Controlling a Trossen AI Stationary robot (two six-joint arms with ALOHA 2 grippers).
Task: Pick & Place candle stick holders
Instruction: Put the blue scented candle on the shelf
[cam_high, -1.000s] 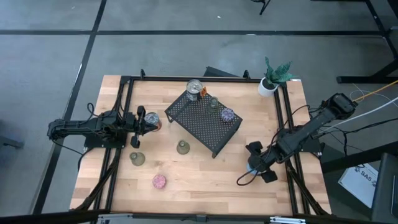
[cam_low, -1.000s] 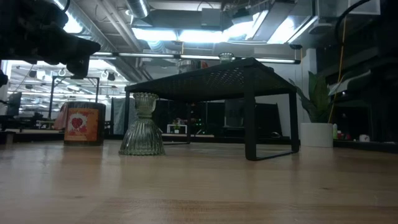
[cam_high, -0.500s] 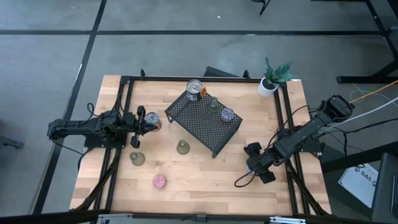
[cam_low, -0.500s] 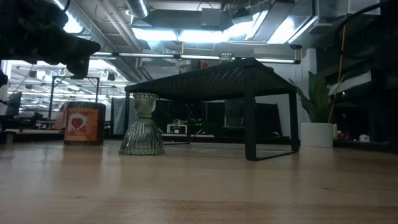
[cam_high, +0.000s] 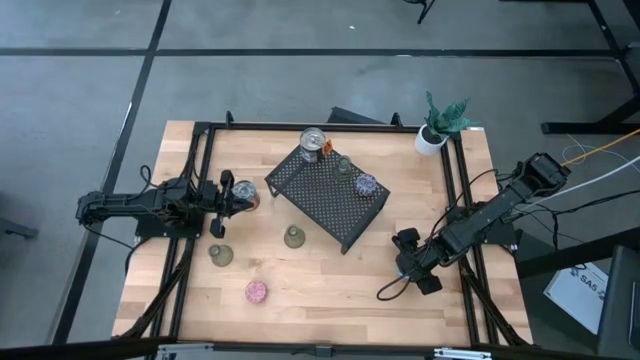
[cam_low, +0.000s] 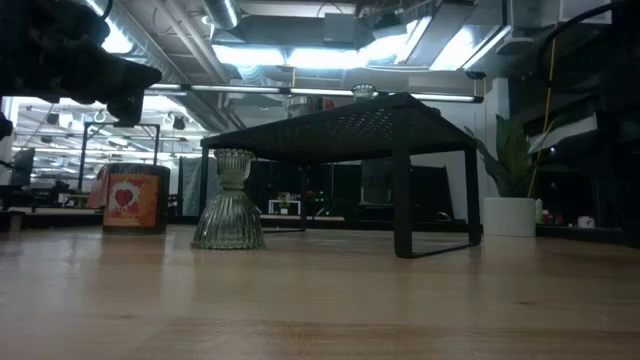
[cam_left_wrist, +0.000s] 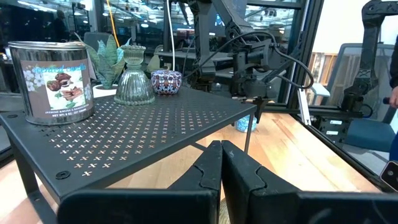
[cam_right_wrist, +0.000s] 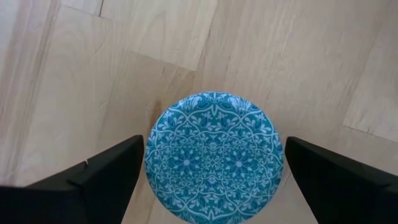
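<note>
Blue holder (cam_right_wrist: 214, 155) sits between the right pincer's (cam_right_wrist: 214, 180) spread fingers.

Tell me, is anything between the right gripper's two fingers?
Yes. In the right wrist view the blue holder sits on the table between the right gripper's open fingers, neither touching it.

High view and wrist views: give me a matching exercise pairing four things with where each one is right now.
Things:
1. blue holder
2. purple holder
3. pink holder
4. plant pot

Places:
A. on the black mesh rack
B. far right corner of the table
C. between the open fingers of the right gripper
D. on bare wood near the front edge, ahead of the left gripper

Pairs: 1-C, 2-A, 3-D, 4-B
</note>
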